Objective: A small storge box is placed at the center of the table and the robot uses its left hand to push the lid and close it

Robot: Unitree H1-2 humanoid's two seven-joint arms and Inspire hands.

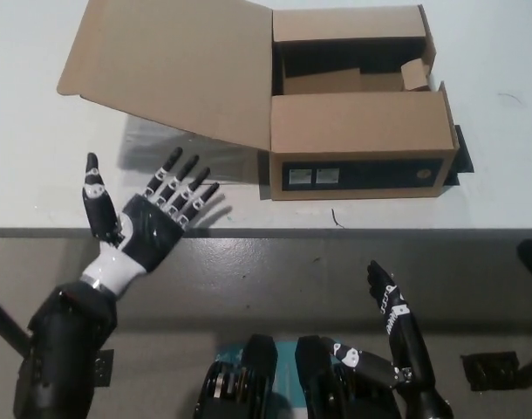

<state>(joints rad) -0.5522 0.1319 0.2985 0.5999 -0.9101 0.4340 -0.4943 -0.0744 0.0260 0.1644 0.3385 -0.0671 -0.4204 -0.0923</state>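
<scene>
Cardboard storage box (358,144) sits on the white counter (39,113), toward the far middle, and it is wide open. Its big lid (174,65) is flung out to the robot's left, tilted up off the surface with a shadow beneath it. A narrower flap (358,124) covers the near part of the box, and the dark interior shows behind it. Down at the counter's near edge, the left robot hand (144,223) is over the lip, palm up, fingers (183,179) spread wide and pointing toward the lid, holding nothing at all. It is apart from the lid, not touching. The right robot hand (392,327) rests low at the bottom right, below the counter edge, fingers close together and empty. A small dark mark (336,218) lies on the counter just in front of the box.
</scene>
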